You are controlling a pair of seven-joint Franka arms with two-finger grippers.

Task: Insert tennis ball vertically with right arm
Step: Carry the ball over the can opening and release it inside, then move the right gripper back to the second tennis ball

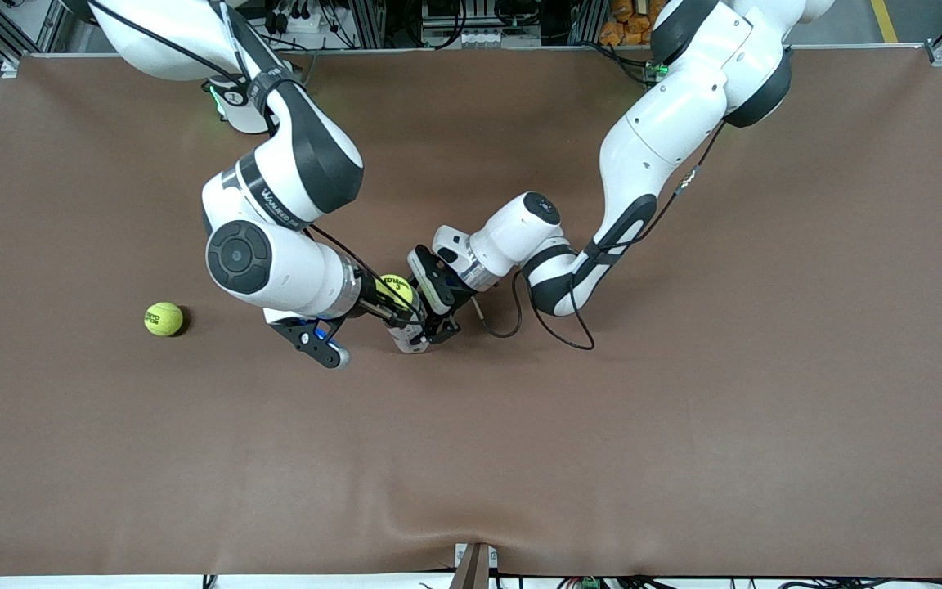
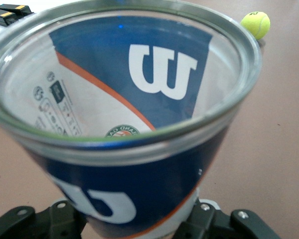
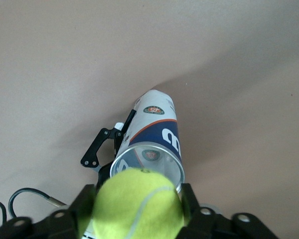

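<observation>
Tennis ball [image 3: 137, 204] sits between the right gripper's [image 1: 389, 309] fingers, directly over the can [image 3: 152, 144] mouth so it drops straight in; can't tell if they still pinch it. Left gripper [image 1: 430, 331] clamps the can at a tilt. Spare ball [image 1: 163, 319] lies toward the right arm's end.

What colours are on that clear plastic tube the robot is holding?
The clear plastic ball tube carries a blue and white label with an orange stripe, best seen in the left wrist view.

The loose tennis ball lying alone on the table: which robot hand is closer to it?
Right. The right hand, with its own ball, is over the can, on the side toward the loose tennis ball; the left hand grips that can.
</observation>
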